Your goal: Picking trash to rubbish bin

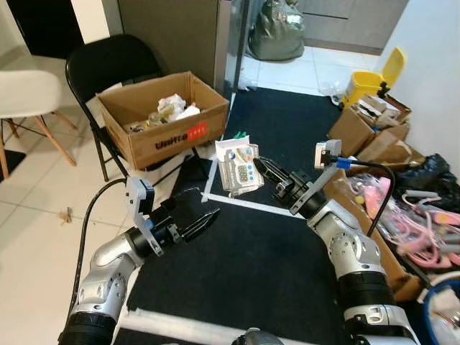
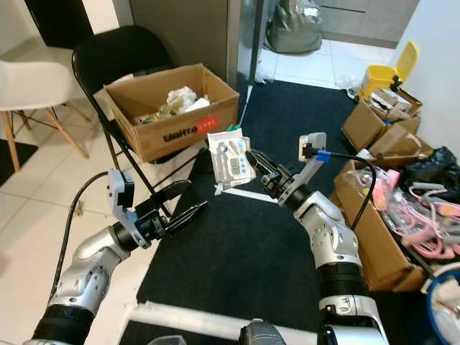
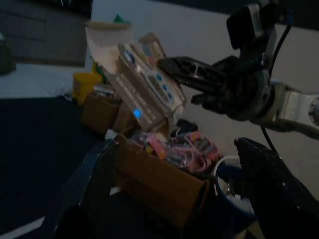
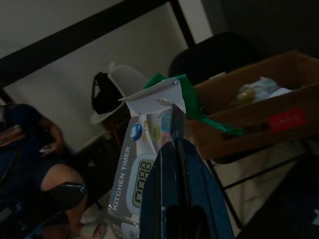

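Right gripper [image 1: 260, 167]: clamped on the kitchen-timer package [image 1: 238, 167]; lifted, short of the cardboard box [image 1: 164, 117]
Left gripper [image 1: 203, 222]: fingers apart; empty
Remaining: carry; drop

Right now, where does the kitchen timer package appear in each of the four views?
Left eye view: timer package at centre, held up in the right gripper.
Right eye view: centre, just below the cardboard box.
Left wrist view: upper middle, against the pale wall.
Right wrist view: centre, behind the dark finger.
Shared landmark: the right gripper's black fingers pinching it.
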### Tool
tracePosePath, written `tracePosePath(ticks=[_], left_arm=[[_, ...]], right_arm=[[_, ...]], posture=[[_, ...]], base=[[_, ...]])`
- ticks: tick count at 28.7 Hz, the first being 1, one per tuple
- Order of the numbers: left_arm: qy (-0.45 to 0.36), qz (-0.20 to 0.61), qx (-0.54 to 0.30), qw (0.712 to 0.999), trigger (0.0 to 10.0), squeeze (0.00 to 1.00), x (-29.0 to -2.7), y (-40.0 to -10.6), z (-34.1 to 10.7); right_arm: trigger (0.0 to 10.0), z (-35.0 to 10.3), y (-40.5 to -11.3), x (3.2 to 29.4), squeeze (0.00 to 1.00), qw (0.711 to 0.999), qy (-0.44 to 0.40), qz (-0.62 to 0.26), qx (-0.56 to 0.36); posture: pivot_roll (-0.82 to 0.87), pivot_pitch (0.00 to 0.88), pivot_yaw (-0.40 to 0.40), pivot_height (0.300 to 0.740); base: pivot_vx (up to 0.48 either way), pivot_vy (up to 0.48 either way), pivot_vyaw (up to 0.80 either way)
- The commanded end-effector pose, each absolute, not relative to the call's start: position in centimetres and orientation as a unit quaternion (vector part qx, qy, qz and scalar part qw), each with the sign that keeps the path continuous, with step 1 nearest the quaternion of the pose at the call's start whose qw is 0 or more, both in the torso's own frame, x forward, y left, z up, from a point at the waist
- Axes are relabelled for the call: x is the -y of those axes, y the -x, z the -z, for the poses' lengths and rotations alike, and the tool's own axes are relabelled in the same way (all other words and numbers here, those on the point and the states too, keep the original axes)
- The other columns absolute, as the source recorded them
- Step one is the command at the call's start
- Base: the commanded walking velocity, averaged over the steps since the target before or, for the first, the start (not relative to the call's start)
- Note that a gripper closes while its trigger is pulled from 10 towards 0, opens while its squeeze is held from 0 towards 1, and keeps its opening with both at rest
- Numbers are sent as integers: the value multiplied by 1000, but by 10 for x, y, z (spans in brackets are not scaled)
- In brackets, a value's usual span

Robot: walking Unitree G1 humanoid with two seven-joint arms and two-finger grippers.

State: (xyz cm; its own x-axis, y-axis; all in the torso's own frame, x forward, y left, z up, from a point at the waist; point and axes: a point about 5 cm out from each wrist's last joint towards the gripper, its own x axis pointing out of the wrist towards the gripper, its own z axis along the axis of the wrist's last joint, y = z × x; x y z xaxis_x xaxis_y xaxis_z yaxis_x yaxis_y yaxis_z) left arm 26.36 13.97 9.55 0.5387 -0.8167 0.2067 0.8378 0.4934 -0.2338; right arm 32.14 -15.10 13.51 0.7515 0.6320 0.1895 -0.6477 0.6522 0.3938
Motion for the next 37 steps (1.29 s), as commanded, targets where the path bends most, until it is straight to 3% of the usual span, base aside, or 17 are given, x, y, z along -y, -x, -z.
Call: tracePosePath(ticks=[1, 13, 21, 37], left_arm=[[152, 482, 31, 862, 10000, 0, -139, -263, -95], [152, 480, 27, 863, 10000, 0, -140, -263, -90], [152, 480, 28, 863, 10000, 0, -141, -264, -90], [152, 481, 31, 863, 10000, 0, -140, -265, -91]], right_arm=[[10000, -136, -322, 154, 0, 911, -219, -348, 18], [10000, -136, -322, 153, 0, 911, -217, -349, 18], [10000, -136, -322, 153, 0, 912, -211, -351, 17], [10000, -136, -322, 153, 0, 912, -213, -349, 16]], posture=[[14, 0, -31, 740], [14, 0, -31, 740], [15, 0, -29, 740], [15, 0, -28, 740]], base=[[300, 0, 0], [427, 0, 0], [396, 0, 677], [428, 0, 0]])
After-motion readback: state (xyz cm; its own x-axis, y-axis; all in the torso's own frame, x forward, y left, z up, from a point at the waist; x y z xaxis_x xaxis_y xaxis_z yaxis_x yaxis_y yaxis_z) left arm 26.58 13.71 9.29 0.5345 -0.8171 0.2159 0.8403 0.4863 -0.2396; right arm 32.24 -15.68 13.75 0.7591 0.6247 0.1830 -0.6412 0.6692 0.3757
